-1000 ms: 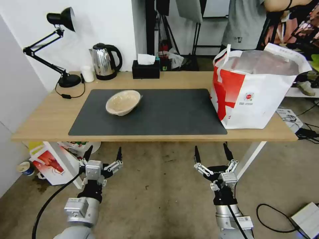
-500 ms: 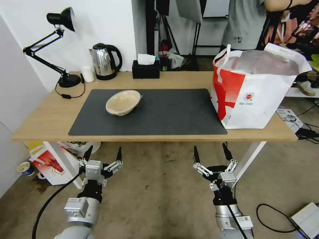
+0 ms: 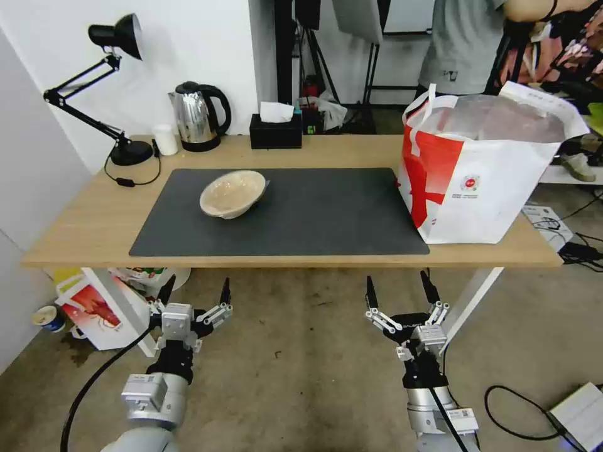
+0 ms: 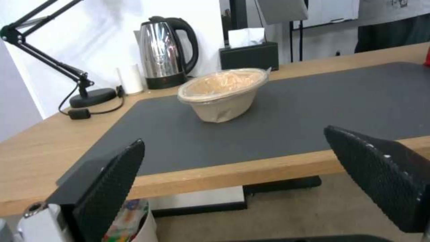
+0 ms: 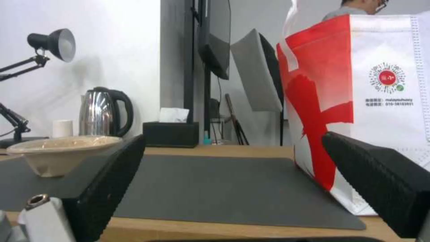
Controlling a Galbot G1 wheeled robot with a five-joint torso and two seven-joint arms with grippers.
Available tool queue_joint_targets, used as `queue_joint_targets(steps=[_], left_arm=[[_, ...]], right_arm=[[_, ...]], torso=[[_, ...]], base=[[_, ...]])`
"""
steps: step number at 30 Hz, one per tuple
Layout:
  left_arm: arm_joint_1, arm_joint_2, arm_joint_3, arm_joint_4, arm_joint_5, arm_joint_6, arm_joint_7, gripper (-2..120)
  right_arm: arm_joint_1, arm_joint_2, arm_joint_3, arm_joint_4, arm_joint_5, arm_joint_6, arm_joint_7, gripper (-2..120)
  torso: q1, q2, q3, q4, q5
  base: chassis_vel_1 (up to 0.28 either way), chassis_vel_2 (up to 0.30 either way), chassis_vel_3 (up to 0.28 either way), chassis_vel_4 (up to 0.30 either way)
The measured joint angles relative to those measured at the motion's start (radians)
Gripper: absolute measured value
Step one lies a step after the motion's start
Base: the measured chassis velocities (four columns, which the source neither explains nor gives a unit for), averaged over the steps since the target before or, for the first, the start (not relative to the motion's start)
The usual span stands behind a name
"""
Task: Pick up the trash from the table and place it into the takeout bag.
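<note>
On the dark grey mat (image 3: 282, 213), toward its far left part, the beige shallow bowl (image 3: 232, 193) is sitting alone, apart from everything else. It is tipping a little, its mouth facing up and slightly toward the robot's left; being round, it is offering no real long axis, and a thin film seems to be covering its opening. Of the trash, this bowl is the one piece I can see waiting on the tabletop (image 3: 88, 220); judging by that, the job is looking mostly done, with one pick and one drop left.

Well apart from it, at the right end of the tabletop, the takeout bag (image 3: 483, 169) is standing upright with its mouth gaping upward and its foil lining showing; what is lying inside is too unclear to tell.

In front of the near edge, over the floor, the left gripper (image 3: 194, 295) and the right gripper (image 3: 399, 290) are hanging with jaws spread wide and pointing forward, about level, toward the table, gripping nothing.
</note>
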Motion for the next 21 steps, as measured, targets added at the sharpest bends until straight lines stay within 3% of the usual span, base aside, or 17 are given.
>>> queue_joint_targets(steps=[21], left_arm=[[0.000, 0.000, 0.000, 0.000, 0.000, 0.000, 0.000, 100]], right_arm=[[0.000, 0.000, 0.000, 0.000, 0.000, 0.000, 0.000, 100]], torso=[[0.000, 0.000, 0.000, 0.0000, 0.0000]], base=[[0.000, 0.000, 0.000, 0.000]])
